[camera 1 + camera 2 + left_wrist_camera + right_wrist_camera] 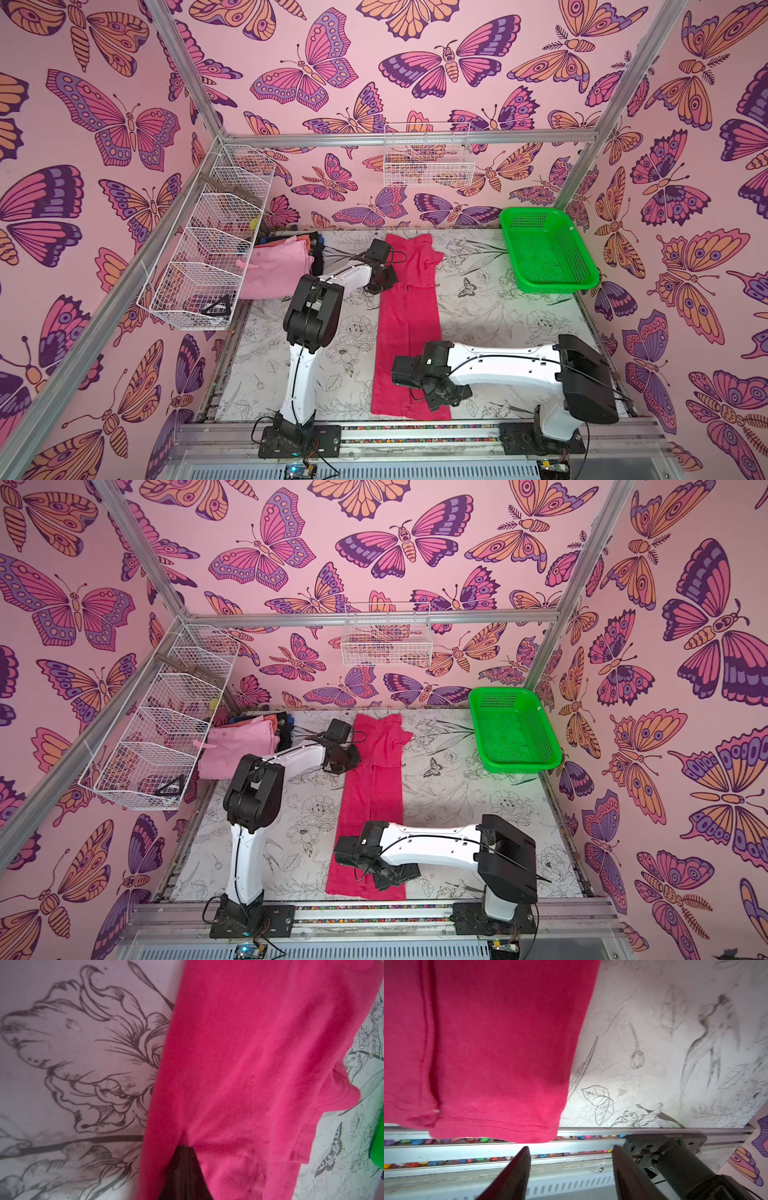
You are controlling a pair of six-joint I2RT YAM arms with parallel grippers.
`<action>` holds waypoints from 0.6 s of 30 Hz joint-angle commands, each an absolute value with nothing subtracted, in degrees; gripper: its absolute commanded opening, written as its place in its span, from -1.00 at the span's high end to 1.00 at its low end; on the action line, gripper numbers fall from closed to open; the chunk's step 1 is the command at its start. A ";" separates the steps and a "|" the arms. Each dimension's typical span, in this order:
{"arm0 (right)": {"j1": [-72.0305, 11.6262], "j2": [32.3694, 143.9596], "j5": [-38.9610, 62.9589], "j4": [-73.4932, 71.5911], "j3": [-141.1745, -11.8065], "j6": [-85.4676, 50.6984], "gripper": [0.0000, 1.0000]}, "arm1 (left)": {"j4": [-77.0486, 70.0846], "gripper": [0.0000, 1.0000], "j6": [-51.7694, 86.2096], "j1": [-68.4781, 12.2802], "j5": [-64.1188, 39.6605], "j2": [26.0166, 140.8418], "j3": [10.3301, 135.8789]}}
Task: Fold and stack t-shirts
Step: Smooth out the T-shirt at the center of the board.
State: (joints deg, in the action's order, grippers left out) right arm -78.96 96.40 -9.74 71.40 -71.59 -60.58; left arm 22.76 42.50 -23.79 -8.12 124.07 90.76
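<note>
Crimson t-shirt partly under right pincer

crimson t-shirt, green basket, butterfly-patterned pink walls

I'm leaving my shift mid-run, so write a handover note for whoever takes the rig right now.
Left tool: shut, pinching the crimson t-shirt at its left edge, toward the far end.
Right tool: open, holding nothing, just off the shirt's near hem.
Things: the crimson t-shirt lies mid-table as a long narrow strip; the light pink t-shirt tops a pile at the far left; the green mesh basket sits far right.
Done: lengthwise folds, though one sleeve pokes out.
Left: crosswise folds, then stacking.
</note>
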 commanded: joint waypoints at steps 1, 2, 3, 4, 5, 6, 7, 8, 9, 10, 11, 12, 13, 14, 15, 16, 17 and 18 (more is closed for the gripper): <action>-79.31 92.95 -21.88 77.74 -76.13 -63.24 -0.35 | 28.16 0.86 40.96 -23.47 -8.04 116.98 90.79; -79.16 91.55 -24.97 78.67 -77.47 -63.74 -0.37 | 29.34 0.82 40.51 -23.56 -8.05 114.90 91.37; -79.06 90.32 -27.25 79.31 -78.60 -64.31 -0.39 | 30.67 0.78 40.12 -23.47 -8.14 113.11 91.99; -78.80 87.89 -29.84 79.49 -79.25 -65.23 -0.43 | 32.43 0.71 39.69 -23.47 -8.23 110.88 92.58; -78.55 85.58 -31.81 78.90 -79.10 -66.73 -0.47 | 33.75 0.59 39.51 -23.51 -8.03 108.17 92.21; -78.13 83.33 -32.61 77.82 -77.89 -68.53 -0.50 | 34.16 0.51 39.73 -23.49 -8.23 105.86 90.64; -77.56 80.14 -32.67 75.35 -75.00 -70.73 -0.54 | 33.97 0.43 40.55 -23.55 -9.10 102.51 87.25; -77.10 77.04 -31.77 72.25 -71.51 -72.68 -0.57 | 33.57 0.41 41.40 -23.63 -9.87 99.70 83.32; -76.75 73.19 -30.21 67.84 -66.46 -75.35 -0.59 | 32.72 0.40 42.55 -23.88 -10.48 96.32 77.76; -76.73 68.78 -28.65 63.09 -60.79 -78.24 -0.62 | 32.05 0.39 44.00 -24.31 -10.11 92.61 71.83; -76.73 64.84 -27.00 58.97 -55.72 -81.09 -0.63 | 30.65 0.37 45.09 -24.87 -9.86 89.14 66.34; -76.80 60.33 -24.93 53.93 -49.70 -83.62 -0.63 | 29.06 0.34 46.19 -25.51 -9.39 84.36 60.14; -76.86 55.44 -23.28 48.26 -44.17 -84.71 -0.63 | 28.49 0.32 47.38 -25.97 -8.75 79.76 54.77; -76.83 51.55 -22.22 44.46 -40.02 -86.43 -0.63 | 28.39 0.29 48.18 -26.21 -8.60 75.75 50.83; -76.99 47.59 -21.67 41.50 -36.09 -88.68 -0.63 | 28.47 0.27 49.32 -26.28 -8.97 70.20 46.60; -77.15 43.93 -21.48 39.61 -33.06 -90.34 -0.63 | 28.61 0.25 50.67 -26.41 -9.80 65.53 43.01; -77.47 41.26 -21.84 38.57 -31.35 -91.37 -0.63 | 28.71 0.22 51.77 -26.52 -10.70 61.77 40.04; -78.00 38.99 -22.44 37.77 -30.11 -91.60 -0.63 | 29.10 0.20 52.92 -26.75 -11.33 57.39 37.44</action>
